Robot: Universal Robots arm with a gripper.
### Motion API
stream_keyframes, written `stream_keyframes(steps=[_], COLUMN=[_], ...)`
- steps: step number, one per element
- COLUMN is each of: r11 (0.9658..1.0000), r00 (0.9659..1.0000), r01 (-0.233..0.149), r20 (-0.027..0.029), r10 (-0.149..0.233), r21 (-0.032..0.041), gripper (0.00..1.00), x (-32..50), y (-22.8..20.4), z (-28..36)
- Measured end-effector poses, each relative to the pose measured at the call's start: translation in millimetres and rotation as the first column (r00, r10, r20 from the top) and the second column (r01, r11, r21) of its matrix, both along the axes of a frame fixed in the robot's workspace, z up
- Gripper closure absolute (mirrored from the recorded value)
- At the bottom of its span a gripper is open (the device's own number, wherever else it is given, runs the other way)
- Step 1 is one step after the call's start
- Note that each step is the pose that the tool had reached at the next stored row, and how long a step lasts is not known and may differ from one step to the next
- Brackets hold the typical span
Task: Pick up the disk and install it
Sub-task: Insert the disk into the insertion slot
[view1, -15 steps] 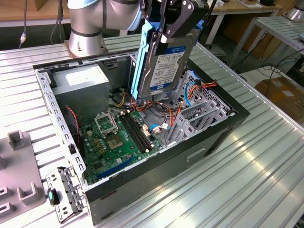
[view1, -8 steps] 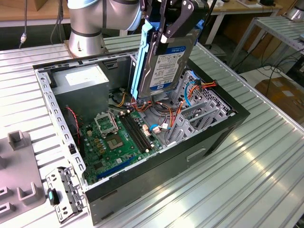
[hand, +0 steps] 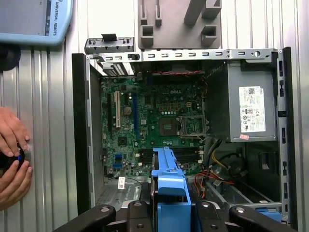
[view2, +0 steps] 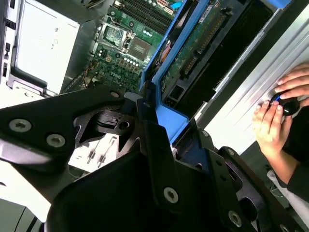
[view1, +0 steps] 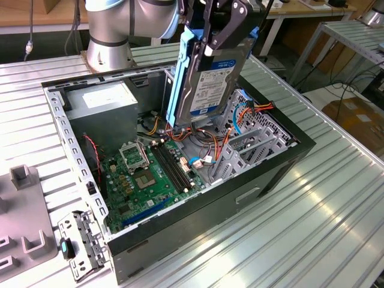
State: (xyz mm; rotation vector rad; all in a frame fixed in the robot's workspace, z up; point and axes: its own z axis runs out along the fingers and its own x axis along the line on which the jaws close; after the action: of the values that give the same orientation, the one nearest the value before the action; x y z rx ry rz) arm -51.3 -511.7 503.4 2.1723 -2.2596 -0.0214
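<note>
At the table's [view1: 336, 204] edge on the exterior view's left stands a grey fixture [view1: 24, 204], and just beside it, near the front corner of the case [view1: 198, 222], lies a metal bracket [view1: 81, 243]. The open case lies in the middle of the table. Inside it the power supply [view1: 102, 102] sits at the back and the motherboard [view1: 144, 180] in front of it. The gripper [view1: 219, 42] is closed on the upper end of the disk [view1: 210, 84] and pinches it between the black fingers. The disk hangs almost upright above the case, with its lower end over the cables between the motherboard and the drive cage [view1: 252, 144]. In the first wrist view a person's hands [hand: 10, 135] rest on the table beside the case.
</note>
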Motion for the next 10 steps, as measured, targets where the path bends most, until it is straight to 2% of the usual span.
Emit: stream_keyframes(steps=[3,4,8,10], r11=[1.0000,1.0000,1.0000,1.0000], r00=[1.0000,1.0000,1.0000,1.0000], r01=[0.000,0.000,0.000,0.000], r20=[0.0000,-0.0001,0.0000,-0.0001], r10=[0.000,0.000,0.000,0.000], r21=[-0.0004,-0.0005,-0.0004,-0.0006], gripper=[0.63,0.63,0.63,0.63], x=[0.6,3.4,20.8,33.4], y=[-6.7,-9.5,-14.6,-16.5], z=[-0.6,-1.1,-3.0,-5.3])
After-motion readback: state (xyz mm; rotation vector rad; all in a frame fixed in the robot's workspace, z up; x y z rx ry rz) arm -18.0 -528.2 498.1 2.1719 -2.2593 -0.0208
